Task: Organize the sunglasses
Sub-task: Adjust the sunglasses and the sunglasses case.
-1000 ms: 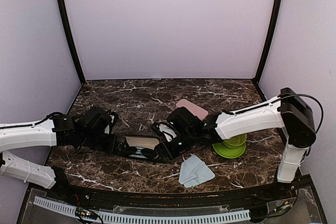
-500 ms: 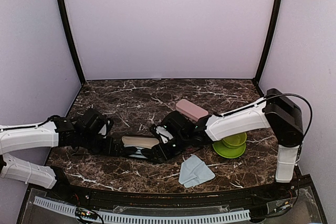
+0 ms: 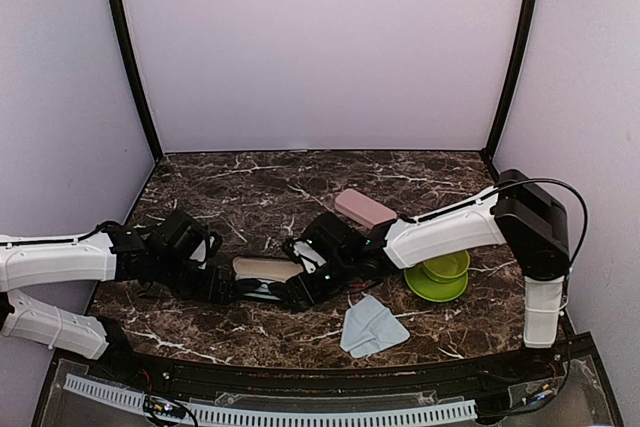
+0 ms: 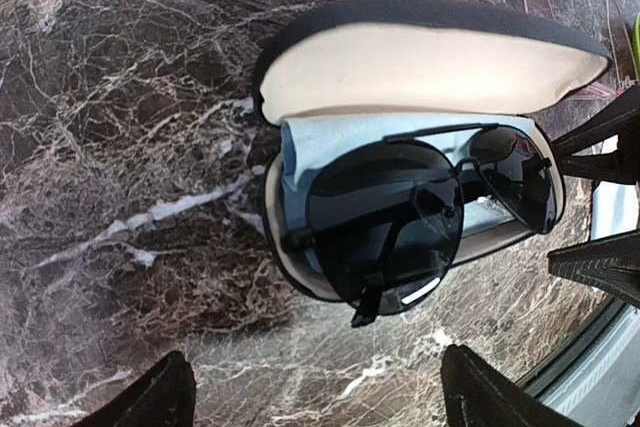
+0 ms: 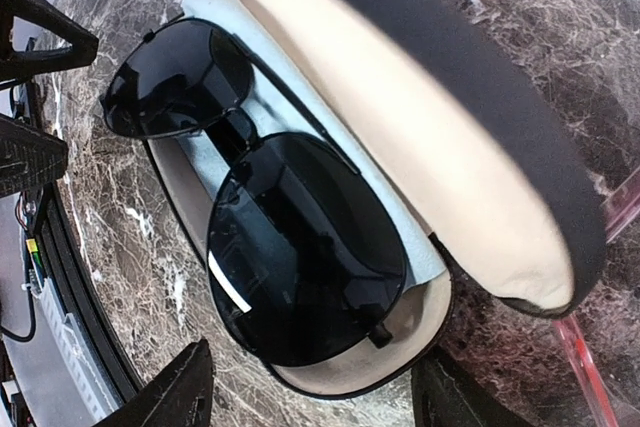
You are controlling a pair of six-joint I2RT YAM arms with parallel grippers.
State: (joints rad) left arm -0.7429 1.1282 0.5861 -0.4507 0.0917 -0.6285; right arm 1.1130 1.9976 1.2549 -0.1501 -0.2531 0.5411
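- Thin black-framed sunglasses (image 4: 400,217), lenses dark and rounded, are laid on a blue cloth (image 4: 320,142) inside an open, cream-lined oblong case (image 4: 430,57).
- The left pincer (image 4: 315,399) and the right pincer (image 5: 310,397) are held spread, apparently gripping nothing, over the marbled tabletop (image 4: 120,147).

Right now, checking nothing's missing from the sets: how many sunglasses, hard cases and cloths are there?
Sunglasses: 2 (thin black-framed dark-lens pair, translucent red-pink pair mostly hidden)
Hard cases: 2 (open black cream-lined case, pink oblong case)
Cloths: 2 (light blue cloth under the black pair, light blue folded cloth lying loose)
Total: 6
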